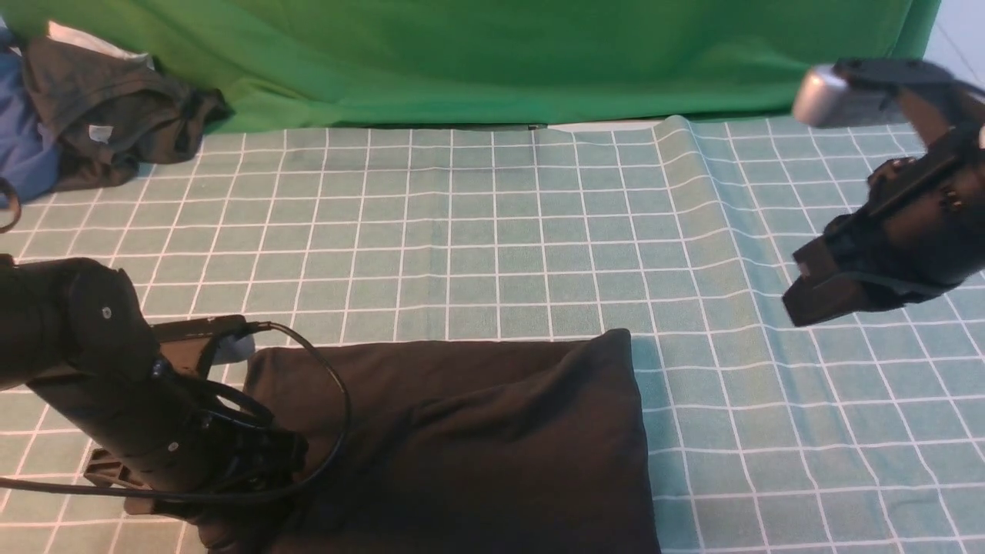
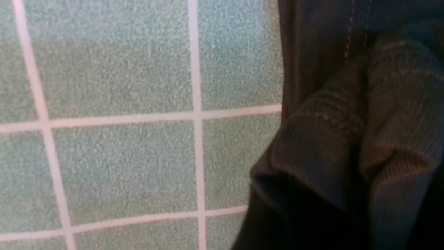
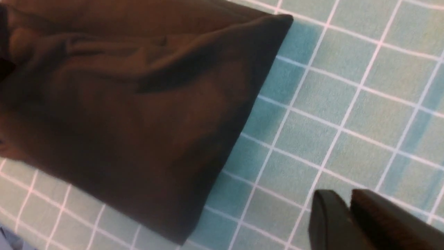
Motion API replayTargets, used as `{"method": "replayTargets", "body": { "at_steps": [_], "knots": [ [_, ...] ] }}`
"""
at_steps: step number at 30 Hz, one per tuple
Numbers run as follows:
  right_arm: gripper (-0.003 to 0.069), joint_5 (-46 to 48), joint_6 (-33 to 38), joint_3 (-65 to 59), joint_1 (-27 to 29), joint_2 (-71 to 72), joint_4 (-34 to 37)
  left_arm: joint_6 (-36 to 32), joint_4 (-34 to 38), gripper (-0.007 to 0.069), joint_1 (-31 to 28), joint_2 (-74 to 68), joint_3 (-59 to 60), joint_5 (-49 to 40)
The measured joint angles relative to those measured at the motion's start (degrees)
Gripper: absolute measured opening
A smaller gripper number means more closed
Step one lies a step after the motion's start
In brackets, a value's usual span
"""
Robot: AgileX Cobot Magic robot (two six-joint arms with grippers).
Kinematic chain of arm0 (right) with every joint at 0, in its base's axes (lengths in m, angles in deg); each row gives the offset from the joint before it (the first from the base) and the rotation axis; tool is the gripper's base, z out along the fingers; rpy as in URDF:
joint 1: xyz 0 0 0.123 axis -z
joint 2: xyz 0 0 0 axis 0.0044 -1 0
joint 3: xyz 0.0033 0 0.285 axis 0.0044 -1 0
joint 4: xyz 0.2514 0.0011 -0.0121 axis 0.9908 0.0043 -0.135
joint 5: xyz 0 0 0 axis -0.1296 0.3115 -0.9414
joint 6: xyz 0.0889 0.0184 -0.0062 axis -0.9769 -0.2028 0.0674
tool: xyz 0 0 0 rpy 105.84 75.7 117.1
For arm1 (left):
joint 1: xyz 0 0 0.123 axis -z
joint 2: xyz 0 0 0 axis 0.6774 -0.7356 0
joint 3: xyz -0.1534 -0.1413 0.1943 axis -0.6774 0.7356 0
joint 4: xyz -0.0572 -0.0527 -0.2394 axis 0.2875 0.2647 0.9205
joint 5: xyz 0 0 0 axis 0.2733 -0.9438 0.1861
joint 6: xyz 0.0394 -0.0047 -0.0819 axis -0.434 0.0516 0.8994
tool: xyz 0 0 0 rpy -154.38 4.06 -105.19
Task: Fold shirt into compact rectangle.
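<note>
The black shirt (image 1: 454, 438) is laid folded into a rough rectangle on the checked table (image 1: 492, 231), near its front edge. The left gripper (image 1: 223, 492) is lowered at the shirt's left edge, finger state indiscernible. The right gripper (image 1: 827, 296) is raised well apart, fingers (image 3: 329, 222) nearly together, holding nothing

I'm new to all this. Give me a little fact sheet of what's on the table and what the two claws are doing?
surface: green checked cloth
shirt: black, folded into a rough rectangle, near edge of table
left claw: low at the shirt's left end, fingers hidden
right claw: raised off to the right, nothing in it, fingers nearly together
other clothes: dark grey garment and blue garment, far left corner
backdrop: green sheet
</note>
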Motion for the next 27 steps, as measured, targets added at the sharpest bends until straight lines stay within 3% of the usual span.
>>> {"method": "replayTargets", "body": {
  "at_steps": [5,7,8,9,15,27],
  "knots": [
    [0.0294,-3.5,-0.5,0.0,-1.1,-4.9,0.0,-0.8,0.3,0.0232,0.1,0.0,0.0,0.1],
    [0.0398,-6.1,-0.5,0.0,-2.6,-7.5,0.0,-1.7,0.3,0.0115,0.1,0.0,0.0,0.1],
    [0.0398,-6.1,-0.5,0.0,-2.7,-7.8,0.0,-1.8,0.3,0.0115,0.1,0.0,0.0,0.1],
    [0.0463,-7.7,-0.5,0.0,-4.0,-10.0,0.0,-2.6,0.4,0.0051,0.1,0.0,0.0,0.1],
    [0.058,-13.0,-0.9,0.0,-8.4,-16.7,0.0,-3.0,0.3,0.0033,0.1,0.0,-0.2,-0.1],
    [0.0585,-18.2,-1.0,4.1,-11.1,-27.6,2.9,-3.0,0.3,0.0033,0.1,0.6,-1.7,-1.3]
  ]
}}
